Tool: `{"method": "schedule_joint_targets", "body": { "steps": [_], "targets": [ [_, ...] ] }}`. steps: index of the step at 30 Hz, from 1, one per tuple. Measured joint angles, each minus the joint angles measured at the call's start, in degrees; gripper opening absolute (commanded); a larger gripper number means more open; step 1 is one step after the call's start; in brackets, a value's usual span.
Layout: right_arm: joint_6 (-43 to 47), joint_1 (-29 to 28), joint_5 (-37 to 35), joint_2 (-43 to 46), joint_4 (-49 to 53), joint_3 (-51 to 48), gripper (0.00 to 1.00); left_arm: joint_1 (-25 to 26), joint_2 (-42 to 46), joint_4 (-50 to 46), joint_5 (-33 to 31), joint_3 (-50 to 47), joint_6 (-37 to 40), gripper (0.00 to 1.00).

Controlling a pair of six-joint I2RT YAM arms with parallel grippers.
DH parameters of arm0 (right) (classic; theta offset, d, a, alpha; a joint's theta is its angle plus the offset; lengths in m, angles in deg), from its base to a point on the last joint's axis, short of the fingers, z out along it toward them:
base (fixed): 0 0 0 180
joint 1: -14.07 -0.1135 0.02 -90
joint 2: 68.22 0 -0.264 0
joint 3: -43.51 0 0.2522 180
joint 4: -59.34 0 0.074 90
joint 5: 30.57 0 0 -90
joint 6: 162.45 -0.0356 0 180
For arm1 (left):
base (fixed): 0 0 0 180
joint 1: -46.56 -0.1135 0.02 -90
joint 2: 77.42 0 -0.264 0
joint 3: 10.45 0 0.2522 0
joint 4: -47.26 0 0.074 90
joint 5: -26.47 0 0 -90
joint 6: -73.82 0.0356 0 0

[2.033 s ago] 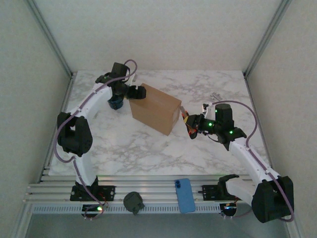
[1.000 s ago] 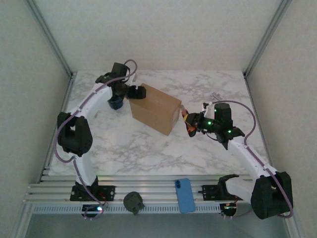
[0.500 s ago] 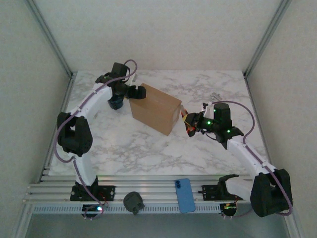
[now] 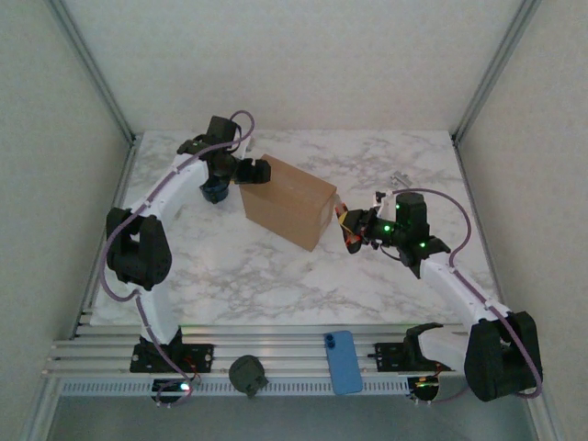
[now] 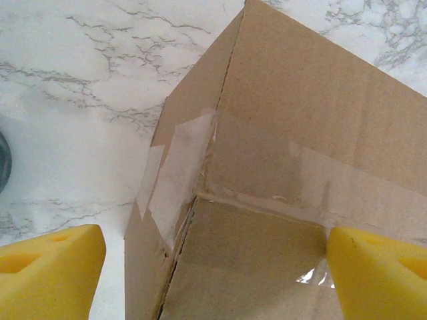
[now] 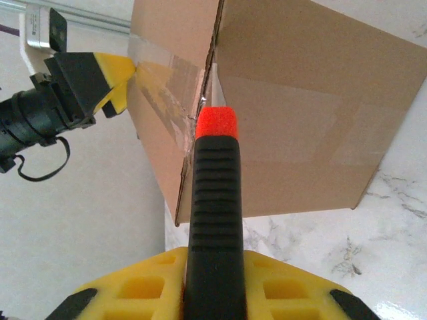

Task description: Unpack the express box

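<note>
Cardboard express box (image 4: 287,201) sits closed on the marble table (image 4: 276,276), a bit left of centre, turned diagonally. Clear tape (image 5: 180,177) runs over its seams and down one corner. We see the left gripper (image 4: 254,172) at the box's far-left end, jaws spread wide around the taped corner. One yellow pad (image 5: 50,267) hangs over the marble, clear of the cardboard; the other is over a cardboard face. We see the right gripper (image 4: 352,230) at the box's right end, pinching a black ribbed tool (image 6: 215,220). Its red tip (image 6: 217,123) is right at a taped vertical edge; contact we can't tell. Beside the left arm's wrist, near the box, stands a dark blue mug (image 4: 214,190). On the front rail (image 4: 276,354), between the arm bases, lies a blue phone (image 4: 344,362).
</note>
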Motion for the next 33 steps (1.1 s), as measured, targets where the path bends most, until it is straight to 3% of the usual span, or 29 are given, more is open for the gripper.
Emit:
{"method": "schedule_joint_targets", "body": {
  "steps": [15,33],
  "targets": [
    [-3.28,-2.95,-2.93,0.7,-3.87,-1.97,0.0,0.0,2.95,8.44,0.31,-8.2,-5.35,0.78],
    [-9.62,-7.37,-10.64,3.04,-10.45,-6.51,0.0,3.54,8.04,20.04,-9.75,-18.1,-13.27,0.78]
  ]
}}
